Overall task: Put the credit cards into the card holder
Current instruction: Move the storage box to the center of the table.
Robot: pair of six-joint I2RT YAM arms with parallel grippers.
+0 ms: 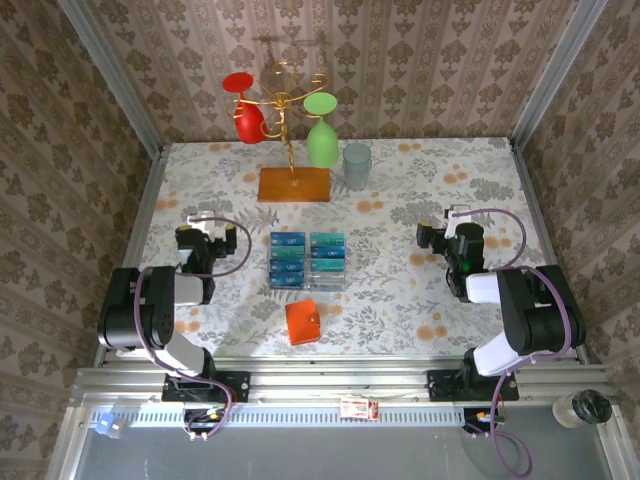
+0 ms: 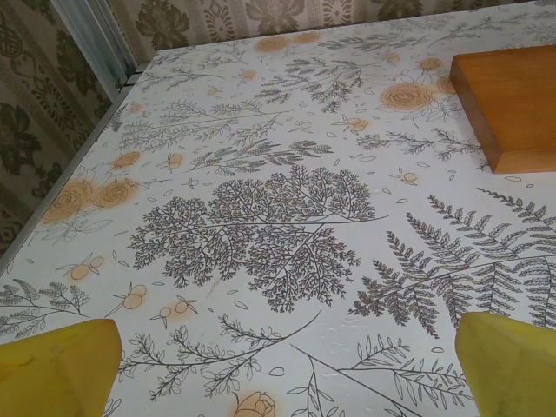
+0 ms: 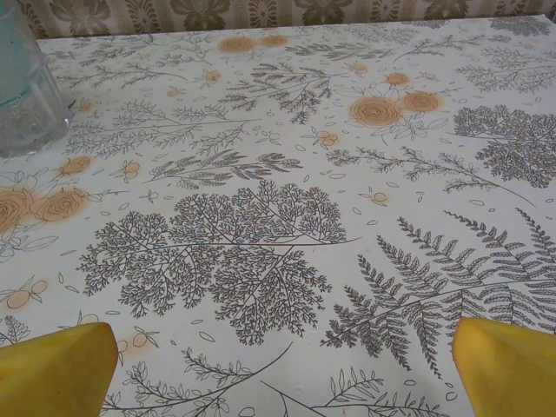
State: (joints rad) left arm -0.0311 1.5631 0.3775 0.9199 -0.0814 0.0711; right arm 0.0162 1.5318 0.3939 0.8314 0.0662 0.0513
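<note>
Counter [image 1: 420, 300], leaf-print covering. Hard to make out: the credit cards [image 1: 307, 260], blue and teal, lie in two overlapping columns at centre, their count and markings too small to read. The card holder [image 1: 303, 322] is an orange-red square lying flat and slightly askew at 6 o'clock of the cards, near but apart from them; whether it is folded shut cannot be told. Cut off: wooden stand base [image 2: 512, 95], at 12 o'clock of the cards, by the right edge of the left wrist view; clear tumbler [image 3: 26, 87] by the upper-left corner of the right wrist view; left yellow fingertips [image 2: 56, 369] and right yellow fingertips [image 3: 52, 369] by the bottom edges. Left arm [image 1: 150, 310], at 9 o'clock of the cards, elbow folded back, wrist pointing toward 12 o'clock; left jaws spread wide, grasping nothing, bare counter between them. Right arm [image 1: 520, 315], at 3 o'clock, mirrored pose; right jaws likewise released over bare counter.
</note>
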